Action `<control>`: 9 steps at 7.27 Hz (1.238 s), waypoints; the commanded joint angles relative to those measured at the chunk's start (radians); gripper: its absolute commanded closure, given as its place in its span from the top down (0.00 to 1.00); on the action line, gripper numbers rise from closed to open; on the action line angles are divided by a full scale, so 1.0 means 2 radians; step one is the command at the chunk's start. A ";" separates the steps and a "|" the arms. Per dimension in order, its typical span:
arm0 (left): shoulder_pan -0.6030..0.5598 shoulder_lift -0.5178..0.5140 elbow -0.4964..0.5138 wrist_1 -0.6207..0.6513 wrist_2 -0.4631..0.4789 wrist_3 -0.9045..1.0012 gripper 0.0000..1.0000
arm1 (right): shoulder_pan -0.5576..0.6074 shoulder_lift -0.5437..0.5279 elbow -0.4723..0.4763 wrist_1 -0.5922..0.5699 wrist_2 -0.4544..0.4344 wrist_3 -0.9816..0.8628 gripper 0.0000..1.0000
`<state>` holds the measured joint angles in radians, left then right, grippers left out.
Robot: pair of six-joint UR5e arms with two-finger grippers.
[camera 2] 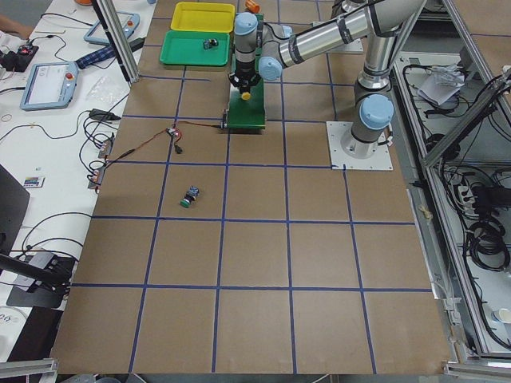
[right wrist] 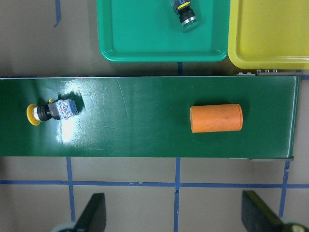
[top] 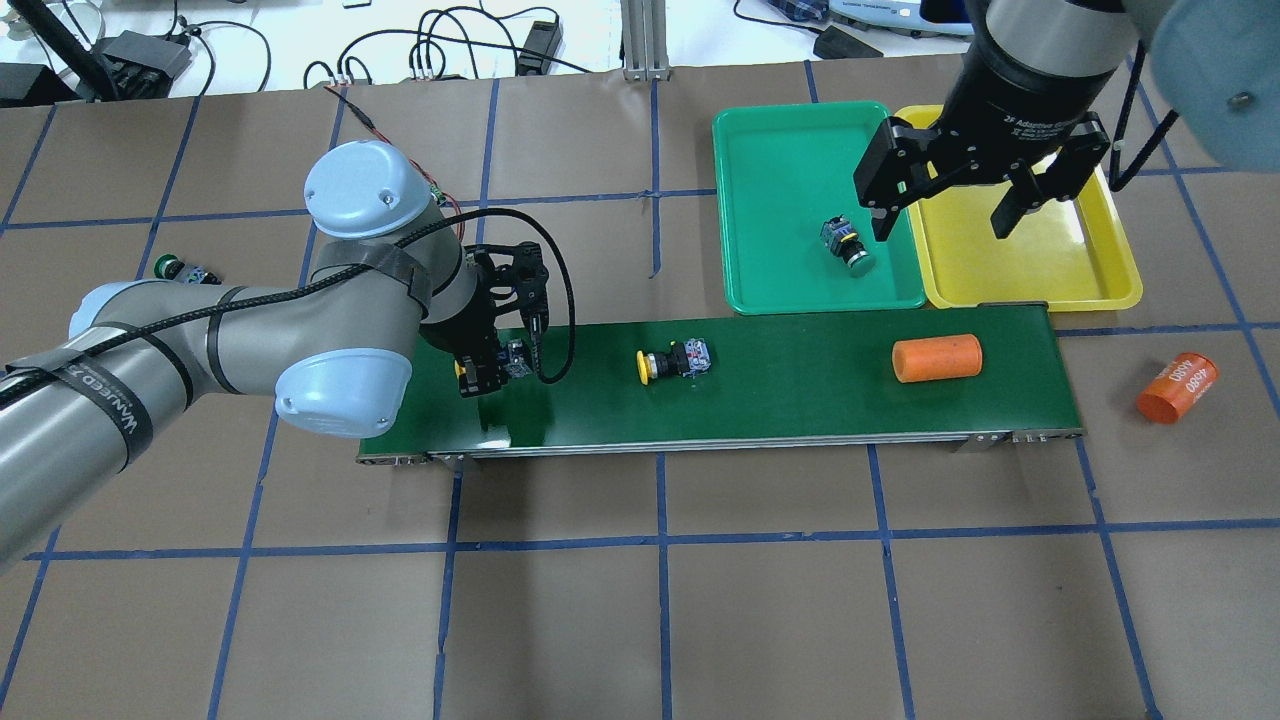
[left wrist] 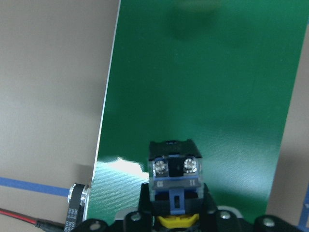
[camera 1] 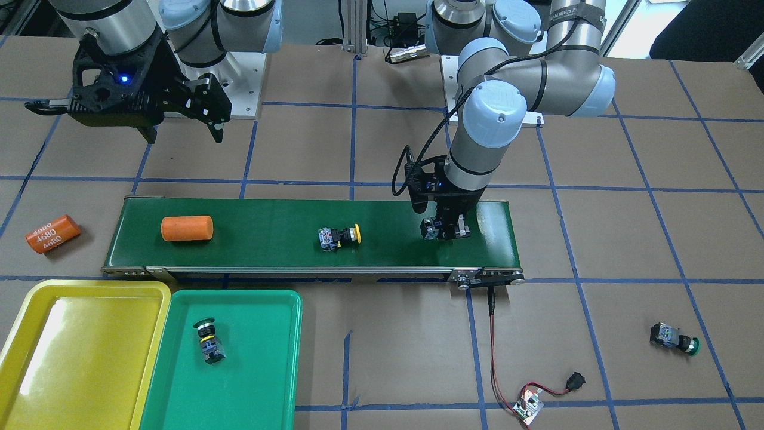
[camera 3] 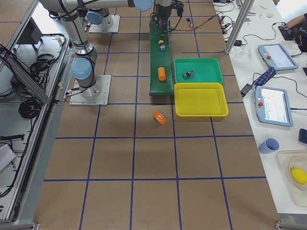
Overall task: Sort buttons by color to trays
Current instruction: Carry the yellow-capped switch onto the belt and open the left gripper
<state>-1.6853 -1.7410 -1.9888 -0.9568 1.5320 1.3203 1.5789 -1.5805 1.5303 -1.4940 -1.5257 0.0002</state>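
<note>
Four buttons: one yellow-capped button (camera 1: pixel 340 236) at mid-frame, a second yellow button (camera 1: pixel 428 229) right of centre, a green-capped button (camera 1: pixel 674 338) at lower right, a fourth button (camera 1: pixel 209 341) at lower left; two trays, the yellow tray (camera 1: pixel 77 358) and the green tray (camera 1: pixel 256 370), bottom left. Two orange cylinders, the plain cylinder (camera 1: pixel 187 228) and the marked cylinder (camera 1: pixel 52 233), at left; one conveyor belt (camera 1: pixel 286 239); one circuit board (camera 1: pixel 527 406) at bottom.

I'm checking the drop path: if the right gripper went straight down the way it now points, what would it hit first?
Probably the brown paper-covered table, on the robot's side of the conveyor belt. The wrist view shows only paper and blue tape between the open right gripper fingers; the gripper is high above the table.
</note>
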 commanded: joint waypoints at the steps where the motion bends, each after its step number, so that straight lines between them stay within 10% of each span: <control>1: -0.001 0.003 -0.022 0.005 0.002 0.006 0.32 | -0.003 -0.001 -0.001 0.001 0.000 -0.001 1.00; 2: -0.001 0.003 -0.026 0.006 0.002 -0.002 0.99 | -0.004 0.000 -0.001 -0.001 -0.002 -0.001 1.00; 9: 0.130 -0.029 0.063 0.004 0.010 -0.086 1.00 | -0.003 -0.003 -0.001 -0.004 -0.010 -0.022 1.00</control>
<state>-1.5058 -1.7656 -1.9028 -0.9520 1.5589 1.1803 1.5742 -1.5834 1.5285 -1.5019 -1.5462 -0.0422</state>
